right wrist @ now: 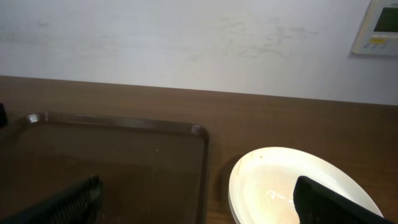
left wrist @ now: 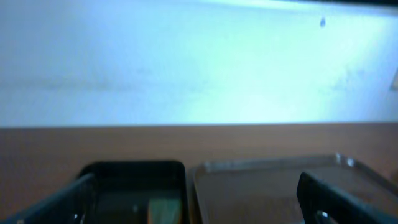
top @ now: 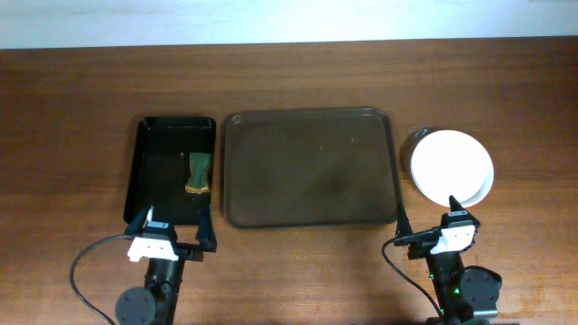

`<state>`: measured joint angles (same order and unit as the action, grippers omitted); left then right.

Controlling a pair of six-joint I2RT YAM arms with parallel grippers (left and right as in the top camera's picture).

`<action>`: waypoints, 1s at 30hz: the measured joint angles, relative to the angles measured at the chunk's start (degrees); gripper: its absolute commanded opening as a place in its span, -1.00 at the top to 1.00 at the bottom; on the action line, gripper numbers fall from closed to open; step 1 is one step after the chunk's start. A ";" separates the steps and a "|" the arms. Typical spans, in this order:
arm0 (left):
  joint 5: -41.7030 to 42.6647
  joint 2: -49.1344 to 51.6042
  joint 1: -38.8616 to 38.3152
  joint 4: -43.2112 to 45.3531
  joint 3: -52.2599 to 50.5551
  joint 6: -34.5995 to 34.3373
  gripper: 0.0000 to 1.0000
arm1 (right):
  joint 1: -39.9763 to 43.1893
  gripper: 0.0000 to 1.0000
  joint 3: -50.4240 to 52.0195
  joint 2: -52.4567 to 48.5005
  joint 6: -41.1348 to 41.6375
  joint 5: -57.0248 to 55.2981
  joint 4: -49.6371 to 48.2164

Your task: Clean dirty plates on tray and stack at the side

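Prob. lab/office: wood table (top: 289, 72), plain white wall (right wrist: 186, 37) w/ control panel (right wrist: 379, 28).

White plates (top: 452, 166) stacked, top one clean, just right of dark brown tray (top: 312, 171).

One large dark brown rectangular tray (top: 307, 171) sits at frame centre. One smaller black rectangular tray (top: 163, 171) lies left of it, holding one green-and-tan sponge (top: 198, 173). One stack of round white plates (top: 452, 167) is at right; at least two rims show, and the full count is unclear. There are two grippers at the bottom: left gripper (top: 174, 230) and right gripper (top: 426, 217).
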<state>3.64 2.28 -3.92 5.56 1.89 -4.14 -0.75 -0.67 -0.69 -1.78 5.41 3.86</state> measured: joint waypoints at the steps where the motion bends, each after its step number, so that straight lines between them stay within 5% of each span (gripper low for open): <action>1: -0.17 -0.90 0.00 0.52 -0.59 0.22 -0.99 | 0.00 -0.97 0.00 0.00 -0.02 0.00 0.00; 7: -1.07 -1.64 0.02 -9.90 -1.14 2.60 -0.99 | 0.00 -0.97 0.00 0.00 -0.02 0.00 0.00; 30: -1.09 -1.66 0.02 -9.92 -1.14 3.04 -1.00 | 0.00 -0.97 0.00 0.00 -0.04 0.00 0.00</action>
<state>2.55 0.62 -3.90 -4.36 0.75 -1.10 -0.75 -0.67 -0.69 -1.83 5.41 3.86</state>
